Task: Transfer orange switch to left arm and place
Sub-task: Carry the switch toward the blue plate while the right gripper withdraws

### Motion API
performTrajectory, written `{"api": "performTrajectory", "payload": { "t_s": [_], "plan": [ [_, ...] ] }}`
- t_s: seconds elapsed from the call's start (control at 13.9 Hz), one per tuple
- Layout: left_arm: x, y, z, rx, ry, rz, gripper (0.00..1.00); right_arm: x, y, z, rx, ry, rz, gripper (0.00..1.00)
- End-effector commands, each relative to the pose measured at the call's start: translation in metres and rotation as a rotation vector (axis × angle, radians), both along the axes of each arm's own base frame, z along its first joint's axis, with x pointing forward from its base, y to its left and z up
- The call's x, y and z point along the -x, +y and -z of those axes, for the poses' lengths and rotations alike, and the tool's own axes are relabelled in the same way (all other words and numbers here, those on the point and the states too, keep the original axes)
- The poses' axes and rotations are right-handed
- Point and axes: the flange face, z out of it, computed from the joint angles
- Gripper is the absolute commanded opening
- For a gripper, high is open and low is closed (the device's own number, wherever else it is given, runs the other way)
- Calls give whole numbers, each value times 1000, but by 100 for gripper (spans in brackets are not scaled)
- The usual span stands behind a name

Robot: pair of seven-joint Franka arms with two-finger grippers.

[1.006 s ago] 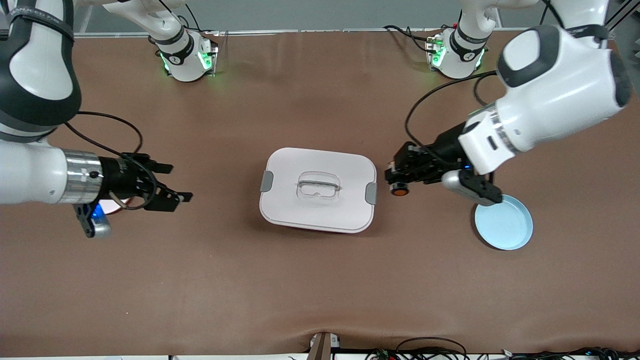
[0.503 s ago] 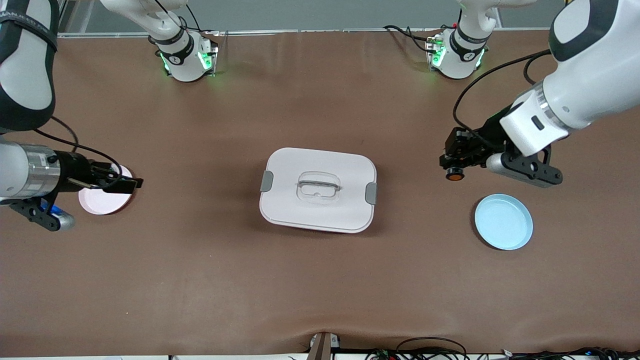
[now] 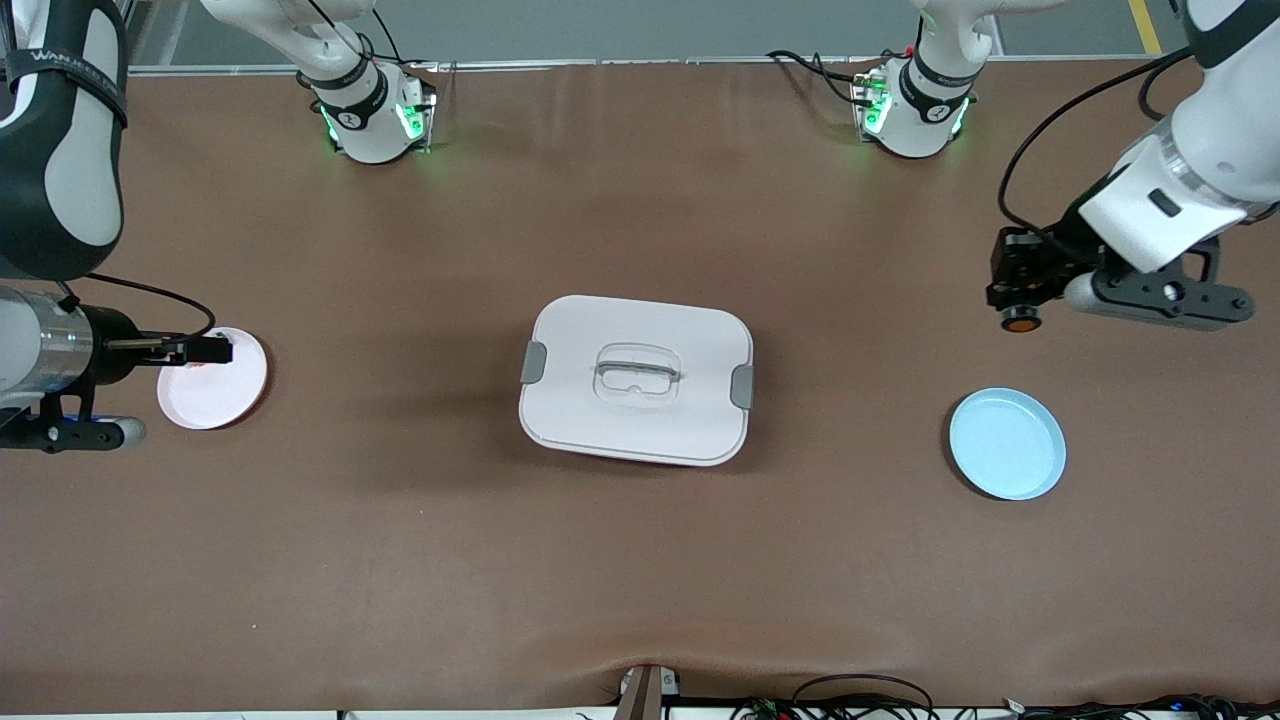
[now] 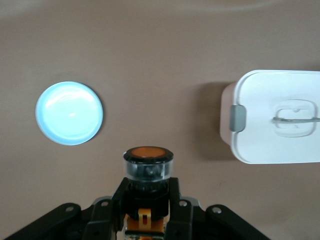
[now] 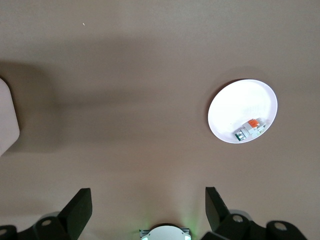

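The orange switch (image 3: pixel 1020 322) is a tiny black cylinder with an orange round face. It hangs in my left gripper (image 3: pixel 1017 306), which is shut on it over bare table at the left arm's end. The left wrist view shows the switch (image 4: pixel 148 162) clamped between the black fingers (image 4: pixel 176 200), orange face outward. The white lidded box (image 3: pixel 636 378) sits mid-table, well apart from both grippers. My right gripper (image 3: pixel 213 350) hovers over a pale plate (image 3: pixel 215 398) at the right arm's end. The right wrist view shows this gripper (image 5: pixel 147 207) open and holding nothing.
A light blue plate (image 3: pixel 1007 443) lies nearer the front camera than the held switch, also seen as the blue plate (image 4: pixel 69 113). The pale plate (image 5: pixel 232 107) holds a small silvery-white part with a red bit (image 5: pixel 248 129). Both arm bases (image 3: pixel 370 115) stand along the table's back edge.
Both arms have drawn away from the box toward their own ends of the table. The left gripper carried the switch with it. The right gripper now hangs over the pale plate.
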Motion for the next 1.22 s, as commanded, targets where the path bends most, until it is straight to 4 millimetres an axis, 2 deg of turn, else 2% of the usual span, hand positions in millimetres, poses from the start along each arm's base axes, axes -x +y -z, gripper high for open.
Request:
{"api": "performTrajectory", "payload": {
  "t_s": [0.0,0.07,0.29,0.5,0.65,0.79,1.01,1.15],
  "plan": [
    [7,36,-5,-32,27,-58,0,5,-9,-8,4,2,-17,100],
    [7,46,-5,-34,37,-80,0,5,-13,-7,4,3,-11,100],
    [8,53,0,-68,70,-168,0,6,-15,-7,6,13,-7,100],
    [3,55,8,-83,101,-484,0,7,-16,-6,3,20,-4,100],
    [-2,55,14,-85,118,-658,0,12,-17,-19,9,2,13,100],
    [-7,59,24,-124,126,-852,0,13,-36,-20,20,1,36,100],
    [-16,73,23,-119,100,-1176,0,13,-52,-21,20,-6,63,100],
    [-30,85,42,-144,64,-1325,0,14,-57,-25,24,-12,73,100]
  ]
}}
